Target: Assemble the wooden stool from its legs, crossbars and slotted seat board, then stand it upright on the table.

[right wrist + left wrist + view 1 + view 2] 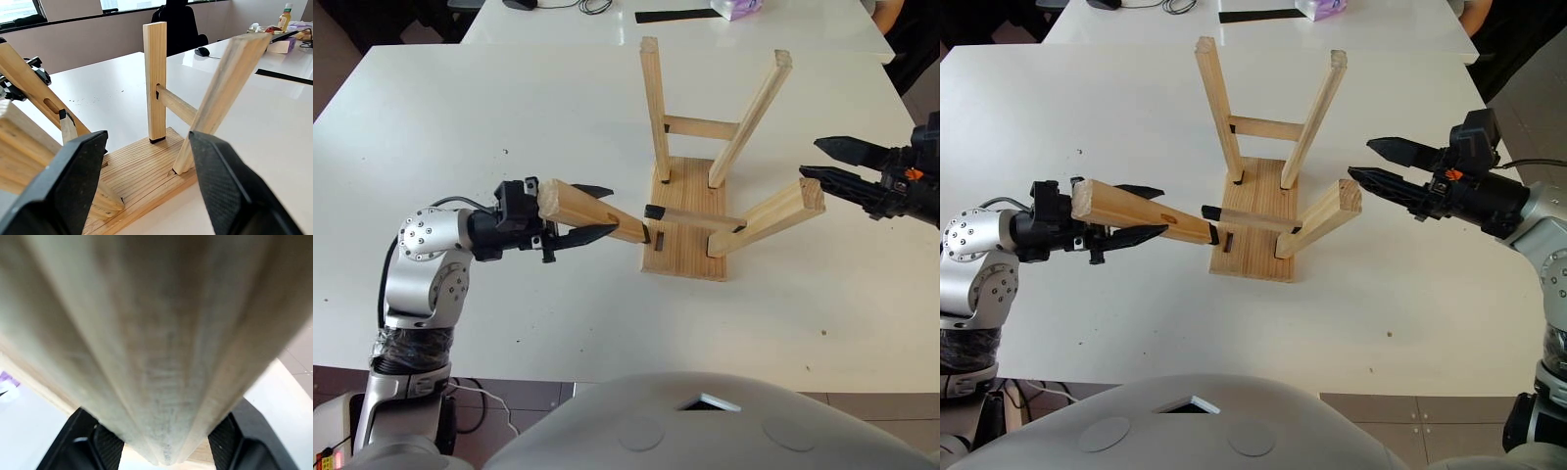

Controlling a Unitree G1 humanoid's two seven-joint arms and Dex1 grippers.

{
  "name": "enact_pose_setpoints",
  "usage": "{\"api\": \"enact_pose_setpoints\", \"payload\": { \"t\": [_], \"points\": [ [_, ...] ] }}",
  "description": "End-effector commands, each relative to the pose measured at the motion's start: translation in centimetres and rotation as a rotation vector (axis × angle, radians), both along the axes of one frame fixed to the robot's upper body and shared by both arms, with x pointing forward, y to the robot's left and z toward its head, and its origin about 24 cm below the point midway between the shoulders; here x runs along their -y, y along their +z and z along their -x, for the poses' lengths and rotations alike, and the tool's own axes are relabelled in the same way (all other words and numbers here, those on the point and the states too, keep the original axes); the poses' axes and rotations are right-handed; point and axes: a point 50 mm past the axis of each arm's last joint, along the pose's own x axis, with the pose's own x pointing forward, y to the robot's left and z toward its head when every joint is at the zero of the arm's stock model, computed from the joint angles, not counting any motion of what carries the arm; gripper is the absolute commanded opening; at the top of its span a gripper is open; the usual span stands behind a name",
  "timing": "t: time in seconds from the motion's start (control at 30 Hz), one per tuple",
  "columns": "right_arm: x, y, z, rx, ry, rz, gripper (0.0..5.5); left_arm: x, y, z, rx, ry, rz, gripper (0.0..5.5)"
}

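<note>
The stool lies upside down with its slotted seat board (690, 196) flat on the white table (460, 127). Two far legs (656, 108) (751, 117) stand upright in it, joined by a crossbar (700, 126). The two near legs splay outward, with a second crossbar (695, 217) between them. My left gripper (612, 210) is shut on the left near leg (592, 211), whose wood lies between the black pads (105, 450). My right gripper (1361, 158) is open, just off the free end of the right near leg (1320, 217). Its fingers (68, 181) frame the stool.
A second white table stands behind, carrying a black strip (675, 16), a purple box (736, 8) and a dark mouse (519, 4). The near table's front edge runs well below the seat board.
</note>
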Motion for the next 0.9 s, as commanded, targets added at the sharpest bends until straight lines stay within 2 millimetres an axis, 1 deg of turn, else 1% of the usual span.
{"api": "enact_pose_setpoints", "payload": {
  "t": [0.03, 0.17, 0.27, 0.63, 0.7, 0.9],
  "points": [
    [-0.5, 0.2, -0.4, 0.020, 0.024, 0.009, 3.05, 0.9, 0.1, -0.2, 0.025, -0.038, 0.001, 2.07],
    [-0.6, 0.2, -0.4, 0.021, 0.031, 0.007, 3.05, 1.3, 0.7, -0.3, 0.047, -0.057, 0.014, 2.07],
    [-0.7, 0.1, -0.4, 0.022, 0.030, 0.006, 3.05, 1.4, 0.7, -0.4, 0.049, -0.079, 0.000, 2.07],
    [-1.2, -0.2, -0.4, 0.021, 0.035, -0.003, 3.05, 1.5, -1.7, -1.0, 0.015, -0.198, -0.155, 2.07],
    [-1.2, -0.3, -0.3, 0.019, 0.036, -0.004, 3.05, 1.4, -1.5, -1.2, -0.003, -0.214, -0.161, 2.07],
    [-1.0, -0.6, 0.1, 0.014, 0.018, 0.001, 3.05, 0.7, -0.2, -1.8, -0.133, -0.211, -0.125, 2.07]
  ]
}}
